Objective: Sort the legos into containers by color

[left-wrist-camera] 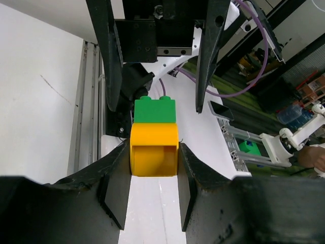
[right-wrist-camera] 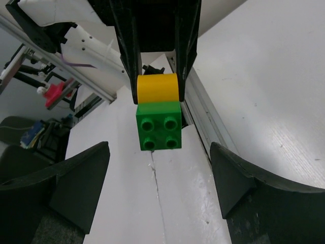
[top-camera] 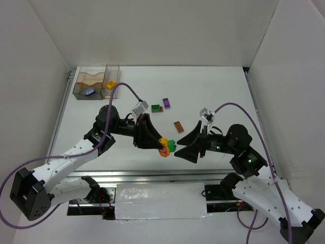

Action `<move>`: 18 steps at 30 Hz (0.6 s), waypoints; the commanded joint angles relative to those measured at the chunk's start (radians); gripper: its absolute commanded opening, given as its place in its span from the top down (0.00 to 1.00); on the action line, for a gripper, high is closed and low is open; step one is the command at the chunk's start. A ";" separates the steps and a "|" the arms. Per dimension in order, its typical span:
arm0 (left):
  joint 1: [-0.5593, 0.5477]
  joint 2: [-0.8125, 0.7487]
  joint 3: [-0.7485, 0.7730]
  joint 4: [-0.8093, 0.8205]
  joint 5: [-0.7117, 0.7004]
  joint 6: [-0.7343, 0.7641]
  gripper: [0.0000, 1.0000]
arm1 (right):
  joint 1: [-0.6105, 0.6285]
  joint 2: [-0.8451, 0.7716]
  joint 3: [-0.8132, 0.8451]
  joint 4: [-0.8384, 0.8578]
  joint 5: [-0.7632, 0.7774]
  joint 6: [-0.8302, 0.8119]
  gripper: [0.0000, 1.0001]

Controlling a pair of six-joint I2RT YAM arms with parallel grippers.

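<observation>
my left claw [left-wrist-camera: 152,162] is clamped on the yellow brick [left-wrist-camera: 154,145]. the green brick [left-wrist-camera: 155,109] is stacked on its far end. the stack's long axis points straight at my right claw [right-wrist-camera: 159,162], which is spread wide, and the green brick is centred at its tips.

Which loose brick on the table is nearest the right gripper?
The brown brick, lying alone just beyond the right gripper; the purple brick and the green brick sit farther back.

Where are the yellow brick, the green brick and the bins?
yellow brick [left-wrist-camera: 154,150]: left wrist view, its near face.
green brick [right-wrist-camera: 159,126]: right wrist view, centre between its four circles.
bins [top-camera: 78,94]: top view, near wall of the wider bin.
</observation>
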 commanded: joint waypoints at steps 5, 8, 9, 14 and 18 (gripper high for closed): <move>-0.014 0.028 0.037 0.042 0.037 0.009 1.00 | -0.001 0.045 0.007 0.123 -0.077 0.038 0.23; -0.019 0.028 0.040 0.036 0.038 0.013 1.00 | 0.001 0.060 0.006 0.132 -0.084 0.041 0.32; -0.020 0.030 0.042 0.031 0.040 0.018 1.00 | 0.001 0.069 0.006 0.160 -0.089 0.046 0.33; -0.034 0.028 0.038 0.037 0.048 0.019 1.00 | 0.005 0.106 0.006 0.186 -0.100 0.064 0.44; -0.035 0.030 0.043 0.037 0.049 0.019 1.00 | 0.010 0.123 0.000 0.204 -0.104 0.076 0.48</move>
